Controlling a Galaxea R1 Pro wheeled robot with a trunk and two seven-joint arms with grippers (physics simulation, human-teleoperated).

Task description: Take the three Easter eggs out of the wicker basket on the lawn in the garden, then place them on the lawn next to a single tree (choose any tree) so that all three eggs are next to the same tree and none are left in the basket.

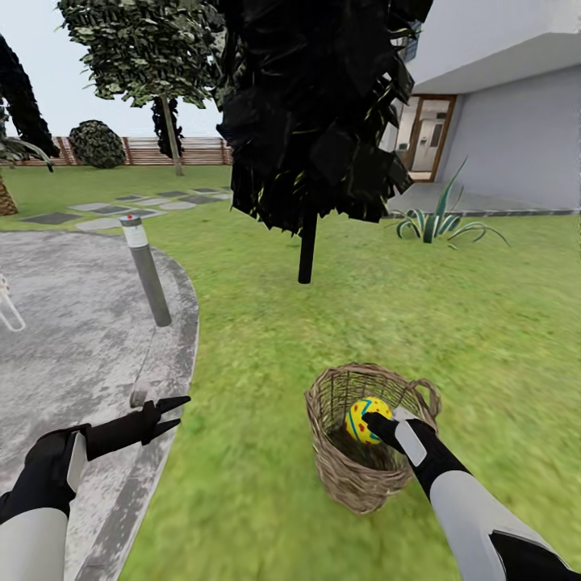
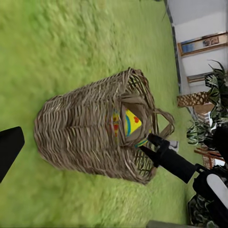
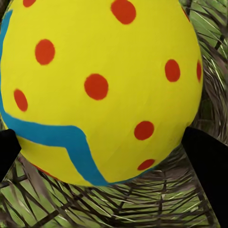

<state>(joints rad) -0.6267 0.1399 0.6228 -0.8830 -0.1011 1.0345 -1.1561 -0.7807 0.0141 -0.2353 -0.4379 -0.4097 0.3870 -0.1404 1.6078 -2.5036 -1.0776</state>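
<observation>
- Right pincer (image 1: 378, 421): reaches down into the mouth of the wicker basket (image 1: 355, 476); its two dark fingers (image 3: 206, 164) sit on either side of one Easter egg (image 3: 99, 90), so it appears clenched on that egg, though contact on the left side is not clearly visible.
- Easter egg: yellow with red dots and a blue zigzag, inside the basket near its rim. Other eggs cannot be made out.
- Wicker basket: stands upright on the lawn (image 1: 266, 500), just in front of the robot.
- Left pincer (image 1: 171, 411): released, empty, hovering over the edge of the grey paved area (image 1: 73, 339), well apart from the basket.
- Bollard (image 1: 147, 270): stands on the paving, farther off.
- Black-foliage tree (image 1: 307, 242): beyond the basket; a pale-trunked tree (image 1: 171, 133) stands far behind.
- Risk: the smooth round egg may slip from a shallow grasp; a lifting finger may snag the weave and tip the basket.
- Writing: none legible.
</observation>
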